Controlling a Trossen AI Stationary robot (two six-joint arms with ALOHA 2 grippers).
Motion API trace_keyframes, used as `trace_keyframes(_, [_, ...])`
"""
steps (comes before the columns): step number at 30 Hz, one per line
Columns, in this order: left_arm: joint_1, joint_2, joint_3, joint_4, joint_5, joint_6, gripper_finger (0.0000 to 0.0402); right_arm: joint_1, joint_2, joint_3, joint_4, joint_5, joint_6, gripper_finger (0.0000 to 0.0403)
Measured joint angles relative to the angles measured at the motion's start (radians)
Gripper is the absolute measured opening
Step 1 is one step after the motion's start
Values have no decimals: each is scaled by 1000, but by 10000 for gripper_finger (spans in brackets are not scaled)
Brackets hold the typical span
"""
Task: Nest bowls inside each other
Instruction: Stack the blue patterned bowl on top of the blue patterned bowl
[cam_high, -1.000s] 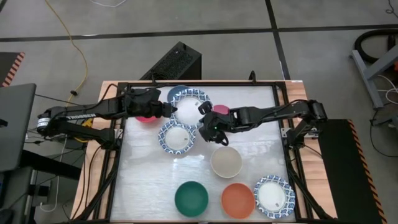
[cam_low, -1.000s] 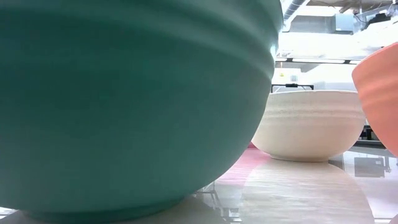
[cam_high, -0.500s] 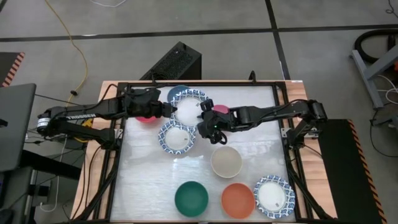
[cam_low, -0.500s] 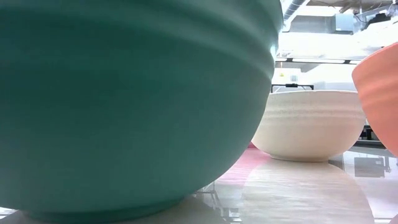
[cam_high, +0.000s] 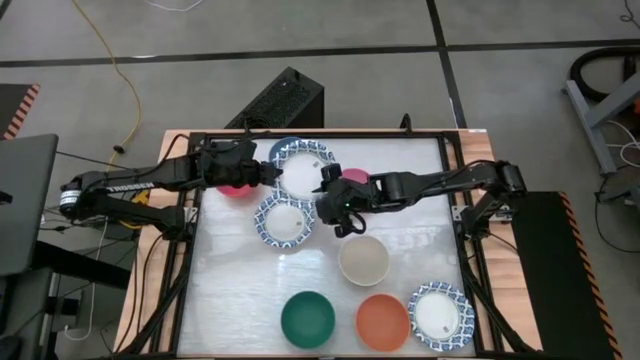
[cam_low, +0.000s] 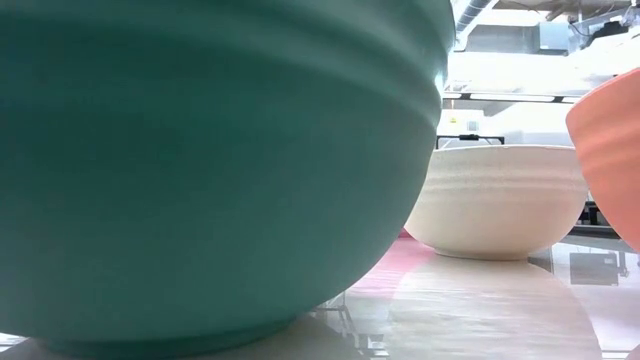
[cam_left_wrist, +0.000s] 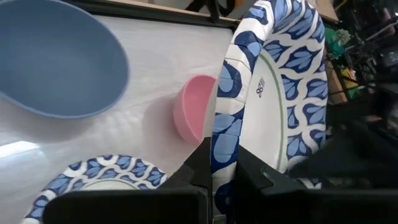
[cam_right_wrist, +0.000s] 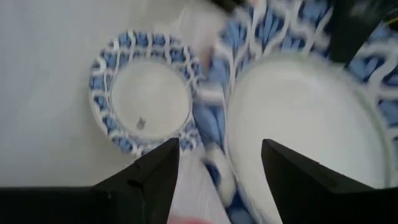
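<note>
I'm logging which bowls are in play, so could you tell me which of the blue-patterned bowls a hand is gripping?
The blue-patterned bowl at the table's far edge: the left hand pinches its rim. The other two lie free, one mid-table, one beside the orange bowl.

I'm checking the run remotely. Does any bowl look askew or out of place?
Yes: the patterned bowl at the table's far side is tilted on edge, pinched at its rim by the left tool. The right tool is open beside it. Other bowls sit upright.

From my screen the green bowl (cam_low: 200, 160) looks smooth and matt, the cream bowl (cam_low: 505, 200) faintly speckled. The table (cam_low: 480, 310) has a glossy, reflective top over wood grain.
</note>
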Motion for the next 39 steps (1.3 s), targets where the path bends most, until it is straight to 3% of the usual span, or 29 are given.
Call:
trace_keyframes(9, [60, 0, 0, -83, 4, 5, 16, 3, -5, 109, -25, 1, 27, 249])
trace_keyframes(14, [75, -3, 0, -144, 55, 6, 16, -4, -44, 149, -72, 0, 56, 249])
trace_keyframes(19, [54, -25, 0, -242, 60, -2, 16, -33, -159, 149, -81, -1, 147, 249])
trace_keyframes(27, [43, -149, 0, -267, 52, 28, 16, -125, -387, 151, -135, -2, 260, 249])
trace_keyframes(34, [43, -294, 1, -329, -69, -38, 16, -190, -541, 151, -267, -2, 351, 249])
trace_keyframes(39, [39, -340, -28, -367, -98, -109, 16, -212, -640, 92, -331, -2, 443, 249])
